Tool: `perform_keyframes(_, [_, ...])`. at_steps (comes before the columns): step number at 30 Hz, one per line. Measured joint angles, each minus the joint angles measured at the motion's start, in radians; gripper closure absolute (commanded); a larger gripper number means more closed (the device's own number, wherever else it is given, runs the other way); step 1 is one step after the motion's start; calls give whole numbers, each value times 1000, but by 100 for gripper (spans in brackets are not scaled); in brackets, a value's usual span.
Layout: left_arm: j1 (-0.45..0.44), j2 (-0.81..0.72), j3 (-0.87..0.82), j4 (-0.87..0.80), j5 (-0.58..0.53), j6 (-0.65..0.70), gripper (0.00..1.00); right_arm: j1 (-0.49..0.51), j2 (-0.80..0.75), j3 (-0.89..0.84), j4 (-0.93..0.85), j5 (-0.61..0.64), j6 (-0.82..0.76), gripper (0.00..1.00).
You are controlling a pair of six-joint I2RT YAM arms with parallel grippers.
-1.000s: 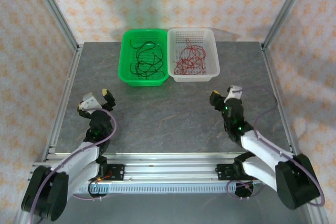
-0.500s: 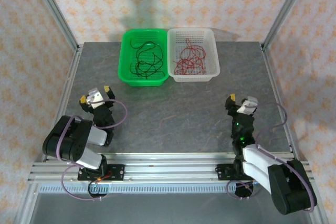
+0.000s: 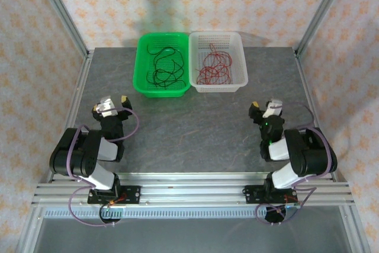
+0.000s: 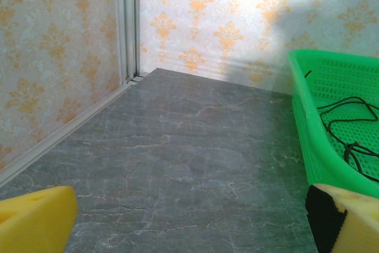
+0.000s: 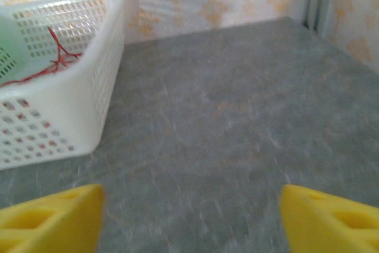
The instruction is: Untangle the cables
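left gripper (image 3: 111, 105) sat at 8 o'clock on grey marbled table (image 3: 195, 137), yellow pads wide apart, gripping nothing | right gripper (image 3: 265, 108) sat at 4 o'clock, jaws parted, gripping nothing | thin curly black cables (image 3: 164, 69) lay in green perforated plastic basket (image 3: 141, 57) at 12 o'clock | thin curly red cables (image 3: 214, 70) lay in white mesh plastic basket (image 3: 242, 63), touching the green one at its 3 o'clock

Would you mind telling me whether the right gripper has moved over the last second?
Yes. The right gripper has shifted a little rightward, away from the white basket and toward the right edge of the table.
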Motion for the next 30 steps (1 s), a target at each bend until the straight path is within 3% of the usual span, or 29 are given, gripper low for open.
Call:
perform_keyframes(9, [0, 0, 5, -16, 21, 0, 0, -32, -1, 56, -35, -12, 17, 0])
perform_keyframes(21, [0, 0, 41, -68, 129, 14, 0, -32, -1, 56, -42, -13, 17, 0])
perform_keyframes(30, [0, 0, 41, -80, 134, 23, 0, -24, -36, 56, -84, -26, 6, 0])
